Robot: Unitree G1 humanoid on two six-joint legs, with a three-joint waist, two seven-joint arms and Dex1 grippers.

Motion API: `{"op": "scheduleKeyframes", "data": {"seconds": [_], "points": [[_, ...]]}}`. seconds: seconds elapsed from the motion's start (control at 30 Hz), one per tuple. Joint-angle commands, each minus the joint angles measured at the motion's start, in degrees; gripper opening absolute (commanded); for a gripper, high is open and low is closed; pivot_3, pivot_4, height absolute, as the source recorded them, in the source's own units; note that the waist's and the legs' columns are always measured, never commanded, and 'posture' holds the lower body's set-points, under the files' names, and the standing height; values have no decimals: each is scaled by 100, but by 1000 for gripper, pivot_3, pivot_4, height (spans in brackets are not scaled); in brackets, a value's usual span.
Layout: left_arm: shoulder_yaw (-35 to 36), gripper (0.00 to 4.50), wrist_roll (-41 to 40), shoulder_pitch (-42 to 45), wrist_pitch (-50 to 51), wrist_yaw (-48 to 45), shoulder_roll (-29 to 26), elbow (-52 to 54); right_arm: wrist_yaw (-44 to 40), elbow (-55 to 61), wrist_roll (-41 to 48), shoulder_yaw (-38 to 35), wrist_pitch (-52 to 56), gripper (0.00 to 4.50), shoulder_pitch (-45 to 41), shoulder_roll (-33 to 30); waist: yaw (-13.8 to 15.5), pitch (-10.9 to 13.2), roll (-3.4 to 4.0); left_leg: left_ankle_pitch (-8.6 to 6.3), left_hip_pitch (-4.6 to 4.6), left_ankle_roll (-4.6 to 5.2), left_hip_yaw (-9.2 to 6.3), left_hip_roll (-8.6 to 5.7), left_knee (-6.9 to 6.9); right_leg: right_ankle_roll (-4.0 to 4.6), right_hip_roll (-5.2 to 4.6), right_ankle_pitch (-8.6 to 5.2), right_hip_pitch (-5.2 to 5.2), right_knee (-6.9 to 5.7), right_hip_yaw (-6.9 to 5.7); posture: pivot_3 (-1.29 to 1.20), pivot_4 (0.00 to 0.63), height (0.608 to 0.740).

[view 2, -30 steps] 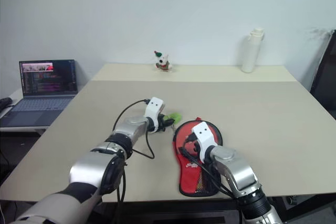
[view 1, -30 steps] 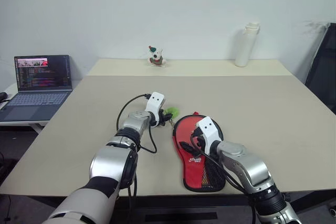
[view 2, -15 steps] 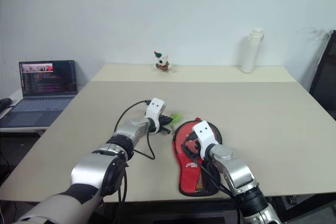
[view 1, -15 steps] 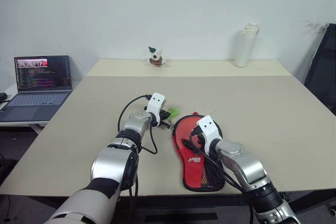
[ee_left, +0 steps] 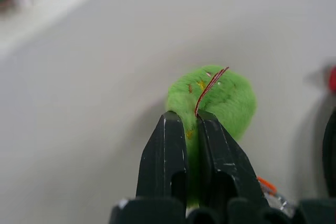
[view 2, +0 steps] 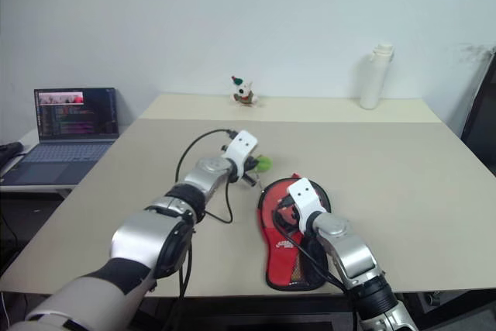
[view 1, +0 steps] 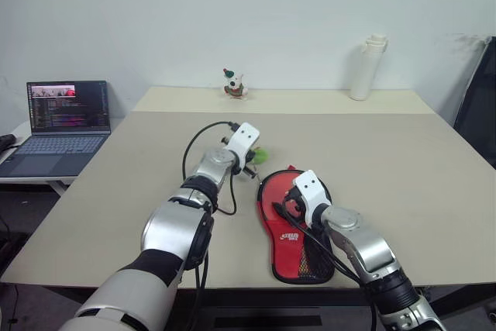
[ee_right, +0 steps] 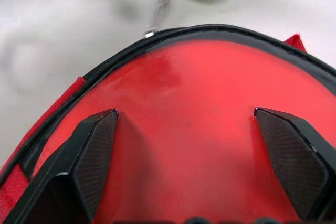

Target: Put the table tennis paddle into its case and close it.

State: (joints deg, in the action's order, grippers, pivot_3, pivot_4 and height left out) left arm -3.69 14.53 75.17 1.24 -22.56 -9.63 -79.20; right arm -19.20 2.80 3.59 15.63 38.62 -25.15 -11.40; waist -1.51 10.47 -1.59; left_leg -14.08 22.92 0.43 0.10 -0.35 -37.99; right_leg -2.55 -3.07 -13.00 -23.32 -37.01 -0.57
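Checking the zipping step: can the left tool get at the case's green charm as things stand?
Yes, it seems so: the left tool is already shut on the green charm beside the case, with nothing between them.

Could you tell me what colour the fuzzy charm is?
Bright green charm, clearest in the left wrist view.

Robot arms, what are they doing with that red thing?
The left gripper is shut on the green fuzzy charm that hangs from the zip of the soft red paddle-shaped case on the beige table. The right gripper, wide open, presses down on the case's smooth red face.
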Motion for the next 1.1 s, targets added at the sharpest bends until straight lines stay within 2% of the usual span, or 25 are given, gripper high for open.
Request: {"op": "scheduleKeyframes", "data": {"seconds": [0.03,0.47,0.67,0.83,1.1], "points": [[-127,15,233,436,-356,335,104,94,-31,-76,-151,224,487,4500,364,-113,0,0,0,0,0,0,0,0,0,0,0,0,0,0,0,0,150,740],[-1570,15,1778,1023,-1685,1119,1185,22,167,898,-124,419,1066,4500,1194,-56,77,1,-3,0,5,0,-1,-2,2,-7,-2,-5,-1,7,-2,0,150,740],[-2016,15,2155,1040,-2354,1152,1671,33,246,1086,-115,436,1199,4500,1353,-17,164,1,-4,-1,11,0,0,-4,1,-12,-3,-8,-1,15,-2,0,150,740],[-2191,15,2285,894,-2694,1058,1859,36,256,1089,-125,425,1225,4500,1352,7,145,1,-5,-1,10,0,0,1,2,-12,-1,-10,-4,14,-3,0,150,740],[-2224,15,2229,622,-2774,518,1780,6,201,925,-163,403,1128,4500,1276,75,139,0,-5,-1,9,0,1,2,2,-12,0,-10,-3,15,-2,0,150,740]]}}
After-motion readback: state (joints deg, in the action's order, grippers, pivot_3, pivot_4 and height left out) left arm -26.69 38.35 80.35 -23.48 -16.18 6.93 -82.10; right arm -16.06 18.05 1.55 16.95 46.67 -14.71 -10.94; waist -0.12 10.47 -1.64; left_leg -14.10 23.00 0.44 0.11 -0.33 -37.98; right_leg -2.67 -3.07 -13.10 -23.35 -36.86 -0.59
